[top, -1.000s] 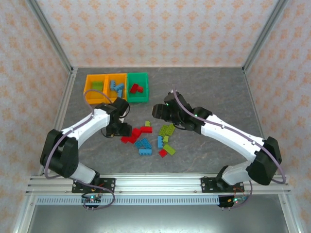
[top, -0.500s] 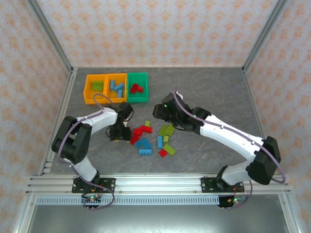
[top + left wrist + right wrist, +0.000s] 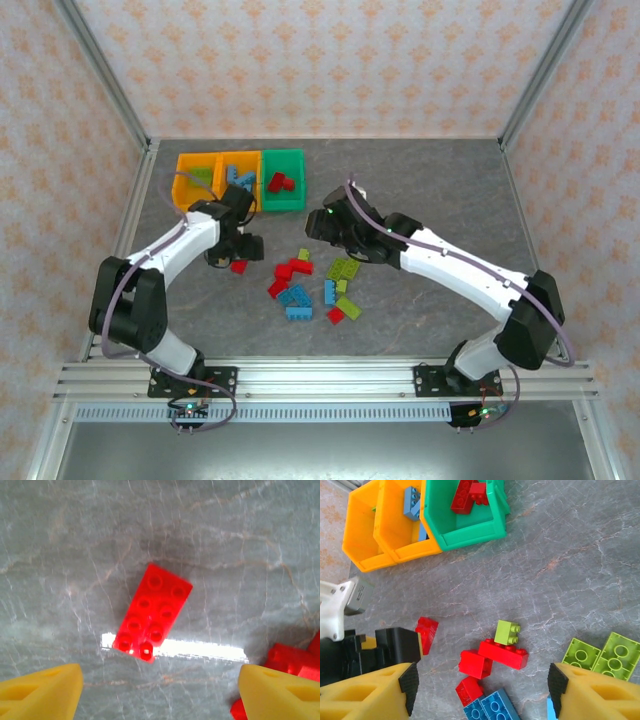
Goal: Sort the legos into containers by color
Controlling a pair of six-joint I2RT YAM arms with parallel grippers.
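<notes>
Left gripper: jaws wide apart, holding nothing; blunt yellow fingertips.
Red lego: glossy two-by-four studded brick, flat on the grey veined table, just ahead of the left gripper, untouched.
Right gripper: jaws wide, empty; black pads on yellow fingers.
Loose legos: red, blue and lime, between and ahead of the right gripper.
Green bin: well ahead-left of the right gripper, holds red bricks.
Middle orange-yellow bin: holds blue bricks.
End orange-yellow bin: the top view shows a lime piece inside.
</notes>
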